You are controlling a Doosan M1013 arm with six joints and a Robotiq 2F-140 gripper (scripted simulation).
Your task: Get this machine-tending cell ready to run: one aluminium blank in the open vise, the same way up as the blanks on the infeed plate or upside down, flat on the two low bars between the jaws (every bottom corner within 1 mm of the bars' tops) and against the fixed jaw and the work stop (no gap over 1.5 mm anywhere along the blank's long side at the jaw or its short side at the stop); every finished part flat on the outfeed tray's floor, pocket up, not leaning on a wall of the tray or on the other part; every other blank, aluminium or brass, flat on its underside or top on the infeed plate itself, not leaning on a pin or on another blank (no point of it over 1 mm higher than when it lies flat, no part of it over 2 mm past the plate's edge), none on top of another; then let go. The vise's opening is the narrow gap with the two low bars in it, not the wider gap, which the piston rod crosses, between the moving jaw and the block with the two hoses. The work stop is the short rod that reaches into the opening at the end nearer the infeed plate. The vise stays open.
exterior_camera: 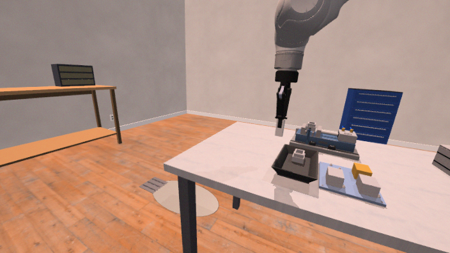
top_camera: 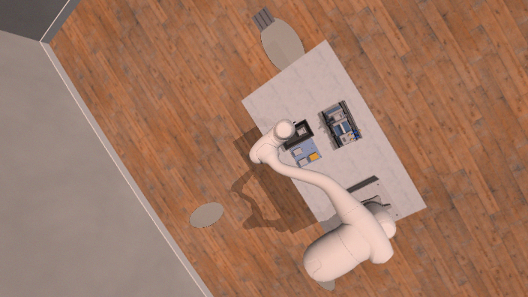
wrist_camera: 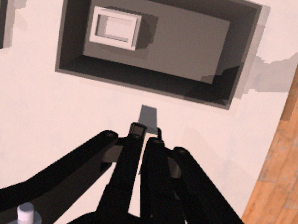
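Finished part in the tray, three blanks on the plate, vise holding a pale block

The dark outfeed tray (exterior_camera: 281, 163) sits on the table (exterior_camera: 230, 153) with one pale finished part (exterior_camera: 299, 156) flat on its floor, pocket up, clear of the walls. Just beside it lies the blue infeed plate (exterior_camera: 351, 191), carrying two aluminium blanks (exterior_camera: 335, 176) (exterior_camera: 368, 185) lying flat and apart, and, behind the one farther from the tray, a brass blank (exterior_camera: 362, 169), which seems tilted. Behind stands the blue vise (exterior_camera: 326, 140) with a pale block (exterior_camera: 311, 128) at its tray-side end; its exact seating cannot be told.
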